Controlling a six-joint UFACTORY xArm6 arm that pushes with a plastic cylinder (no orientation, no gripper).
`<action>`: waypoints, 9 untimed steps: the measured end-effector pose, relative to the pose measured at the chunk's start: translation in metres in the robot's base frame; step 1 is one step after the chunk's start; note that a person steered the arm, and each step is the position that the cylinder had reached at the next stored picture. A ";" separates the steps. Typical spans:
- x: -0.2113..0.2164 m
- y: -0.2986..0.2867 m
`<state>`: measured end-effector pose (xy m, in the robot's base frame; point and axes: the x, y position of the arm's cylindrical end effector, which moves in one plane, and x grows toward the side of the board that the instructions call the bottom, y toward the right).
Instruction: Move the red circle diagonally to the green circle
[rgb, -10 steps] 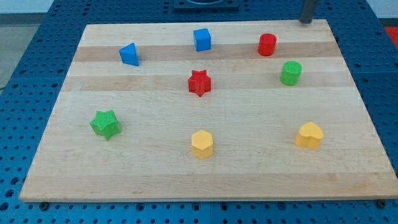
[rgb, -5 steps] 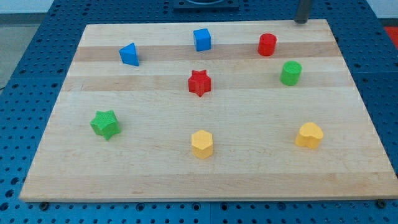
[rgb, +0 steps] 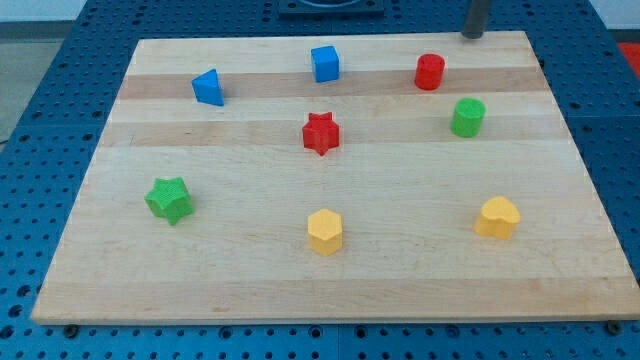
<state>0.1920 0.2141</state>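
Red circle (rgb: 430, 71), a short upright cylinder, near board's (rgb: 560, 220) top right, apart from green circle (rgb: 467, 117) just below-right; my tip (rgb: 472, 36) at board's top edge, up-right of the red, touching no block; no gripper fitted, only a rod.

On the surface (rgb: 240, 260), 8 blocks in 3 loose rows. Toward the view's top, left to right: blue triangle (rgb: 208, 88), blue cube (rgb: 324, 63), red circle (rgb: 430, 72). Mid-row: red star (rgb: 321, 133), green circle (rgb: 467, 117). Toward the bottom: green star (rgb: 168, 200), yellow hexagon (rgb: 325, 231), yellow heart (rgb: 497, 217). My tip (rgb: 472, 36) at the top edge, up-right of the red circle, apart.
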 end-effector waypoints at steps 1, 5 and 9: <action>0.000 -0.001; 0.058 -0.002; 0.095 -0.070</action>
<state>0.2872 0.1438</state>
